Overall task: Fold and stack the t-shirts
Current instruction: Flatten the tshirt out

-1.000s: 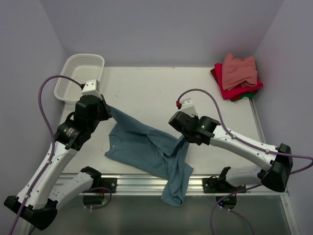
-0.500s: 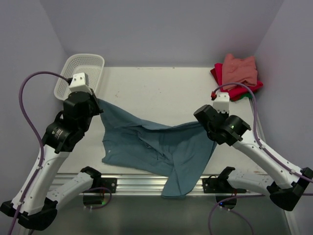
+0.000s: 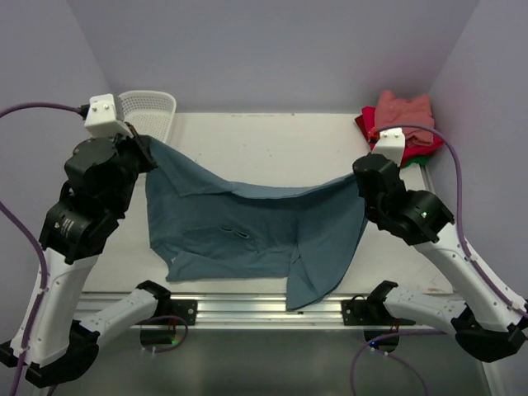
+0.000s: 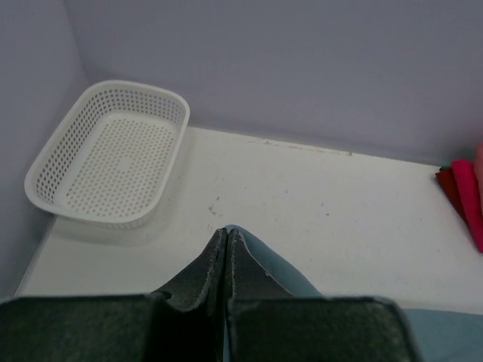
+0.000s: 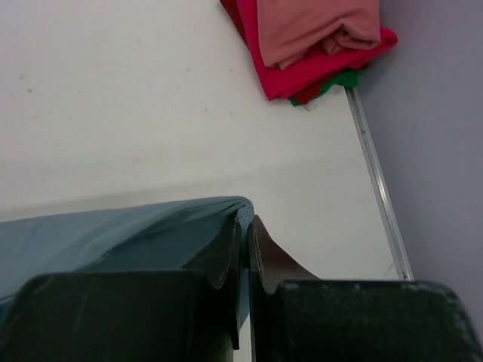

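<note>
Teal t-shirt (image 3: 247, 231), long axis left-right, draping nearward

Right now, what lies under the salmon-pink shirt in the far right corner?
Under the salmon-pink shirt lies a folded red shirt, and a green shirt peeks out below that. Most of the green one is covered.

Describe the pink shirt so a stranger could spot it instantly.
At the far right corner of the table, by the wall, sits a stack of folded shirts. The salmon-pink shirt is the top one, paler than the red shirt and green shirt beneath.
</note>
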{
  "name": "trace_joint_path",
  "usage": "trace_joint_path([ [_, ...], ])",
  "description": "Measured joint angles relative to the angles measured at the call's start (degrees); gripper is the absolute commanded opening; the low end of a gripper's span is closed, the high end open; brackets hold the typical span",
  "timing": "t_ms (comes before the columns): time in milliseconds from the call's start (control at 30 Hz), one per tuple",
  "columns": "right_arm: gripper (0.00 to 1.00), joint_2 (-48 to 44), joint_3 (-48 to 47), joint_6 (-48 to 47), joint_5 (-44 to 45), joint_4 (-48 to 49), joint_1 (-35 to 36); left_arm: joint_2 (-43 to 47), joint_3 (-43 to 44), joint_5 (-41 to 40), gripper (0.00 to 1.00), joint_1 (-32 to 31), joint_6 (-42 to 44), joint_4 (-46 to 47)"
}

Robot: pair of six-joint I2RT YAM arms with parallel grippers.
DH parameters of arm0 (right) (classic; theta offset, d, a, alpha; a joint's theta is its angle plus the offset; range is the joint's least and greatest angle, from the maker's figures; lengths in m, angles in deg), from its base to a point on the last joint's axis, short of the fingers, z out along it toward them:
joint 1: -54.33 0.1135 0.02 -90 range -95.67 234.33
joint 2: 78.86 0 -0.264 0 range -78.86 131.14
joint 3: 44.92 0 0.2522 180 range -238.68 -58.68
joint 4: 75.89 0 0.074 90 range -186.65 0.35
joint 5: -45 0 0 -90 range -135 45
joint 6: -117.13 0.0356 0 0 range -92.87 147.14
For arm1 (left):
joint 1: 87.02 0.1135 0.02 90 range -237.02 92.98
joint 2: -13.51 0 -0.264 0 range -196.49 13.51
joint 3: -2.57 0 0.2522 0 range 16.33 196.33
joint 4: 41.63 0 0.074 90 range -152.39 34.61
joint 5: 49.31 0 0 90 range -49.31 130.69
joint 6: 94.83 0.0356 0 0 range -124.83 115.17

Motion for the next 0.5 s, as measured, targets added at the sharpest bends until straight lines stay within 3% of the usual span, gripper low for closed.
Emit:
trace_joint_path([
  [267, 0.00, -2.95, -12.57, -11.85, -6.99, 8.13, -0.04, 3.56, 11.47, 8.92, 0.00, 0.00, 5.53, 2.45],
  [500, 0.00, -13.00, -18.47, -20.09, -22.67, 13.94, -0.11, 8.28, 22.36, 22.67, 0.00, 0.04, 8.44, 4.63],
])
